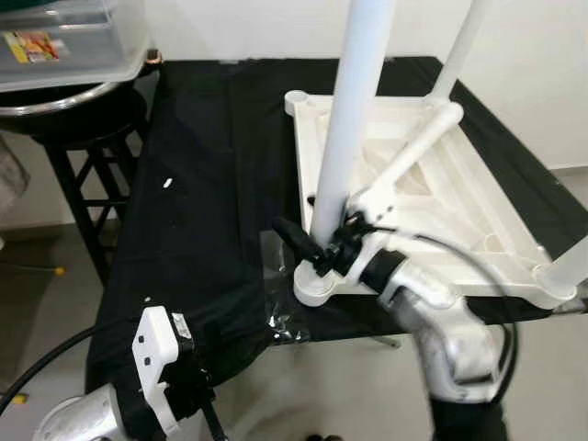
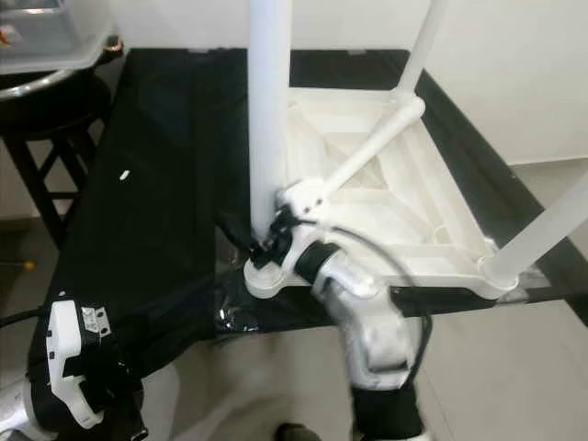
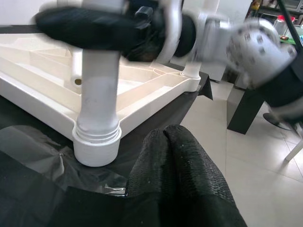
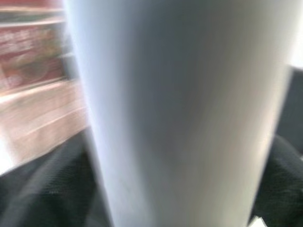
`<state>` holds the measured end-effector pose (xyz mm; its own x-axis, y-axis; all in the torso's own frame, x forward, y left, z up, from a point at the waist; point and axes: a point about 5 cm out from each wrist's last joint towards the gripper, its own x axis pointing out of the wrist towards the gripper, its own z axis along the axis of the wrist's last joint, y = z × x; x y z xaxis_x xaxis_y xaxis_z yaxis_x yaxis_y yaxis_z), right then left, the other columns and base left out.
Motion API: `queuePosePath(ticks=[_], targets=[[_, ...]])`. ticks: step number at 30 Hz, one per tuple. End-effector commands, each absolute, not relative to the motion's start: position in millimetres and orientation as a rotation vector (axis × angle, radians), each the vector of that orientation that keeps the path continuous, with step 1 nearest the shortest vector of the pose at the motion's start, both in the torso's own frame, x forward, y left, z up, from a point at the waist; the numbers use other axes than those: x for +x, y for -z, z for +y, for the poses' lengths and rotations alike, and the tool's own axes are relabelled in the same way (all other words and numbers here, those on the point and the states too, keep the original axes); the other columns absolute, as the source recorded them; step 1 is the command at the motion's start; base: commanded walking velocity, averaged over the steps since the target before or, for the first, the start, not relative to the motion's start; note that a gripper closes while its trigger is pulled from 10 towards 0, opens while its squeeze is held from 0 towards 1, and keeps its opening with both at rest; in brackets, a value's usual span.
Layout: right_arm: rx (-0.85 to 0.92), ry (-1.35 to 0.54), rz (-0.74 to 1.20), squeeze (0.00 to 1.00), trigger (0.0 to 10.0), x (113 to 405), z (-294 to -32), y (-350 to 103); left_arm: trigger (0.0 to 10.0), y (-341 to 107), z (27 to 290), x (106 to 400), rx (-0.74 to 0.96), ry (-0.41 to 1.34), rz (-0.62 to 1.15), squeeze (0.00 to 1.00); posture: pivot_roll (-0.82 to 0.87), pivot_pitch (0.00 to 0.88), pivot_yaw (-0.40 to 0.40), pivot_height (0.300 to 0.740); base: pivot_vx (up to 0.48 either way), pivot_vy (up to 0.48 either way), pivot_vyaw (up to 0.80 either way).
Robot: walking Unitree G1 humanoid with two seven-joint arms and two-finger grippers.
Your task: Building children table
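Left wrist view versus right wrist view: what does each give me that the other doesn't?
Left wrist only: the left gripper's fingers pressed together, the leg's socket at the tabletop's corner, the black cloth, tiled floor, and the right gripper blurred across the leg.

Right wrist only: a close, blurred stretch of leg with a black finger on each side.

Both share: the white leg that the right gripper holds.

head eyes look down; wrist views close on white leg (image 3: 97, 99).
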<state>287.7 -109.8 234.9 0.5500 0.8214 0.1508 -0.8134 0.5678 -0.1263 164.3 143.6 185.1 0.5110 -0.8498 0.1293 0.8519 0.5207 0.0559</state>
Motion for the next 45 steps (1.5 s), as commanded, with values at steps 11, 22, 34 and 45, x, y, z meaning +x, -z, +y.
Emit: queuePosePath(ticks=[11,22,34,45], targets=[[-0.231,-1.3,-0.123,0.0,10.0,324,-148,-255,10.0,-181,143,160,-0.026,1.023,-0.121,0.0,0.09,0.198,-0.089,0.74,0.0,0.0,0.0],[-0.211,-1.535,-0.06,0.0,0.0,334,-147,-257,10.0,-182,145,158,-0.018,1.012,-0.115,0.0,0.12,0.2,-0.096,0.74,0.0,0.0,0.0],[-0.143,-1.293,-0.043,0.0,0.0,327,-140,-219,10.0,-182,145,157,-0.019,1.006,-0.116,0.0,0.08,0.205,-0.107,0.74,0.0,0.0,0.0],[0.121,-0.343,0.157,0.0,0.0,284,-113,-149,10.0,-183,141,160,-0.028,1.03,-0.125,0.0,0.04,0.208,-0.083,0.74,0.0,0.0,0.0]])
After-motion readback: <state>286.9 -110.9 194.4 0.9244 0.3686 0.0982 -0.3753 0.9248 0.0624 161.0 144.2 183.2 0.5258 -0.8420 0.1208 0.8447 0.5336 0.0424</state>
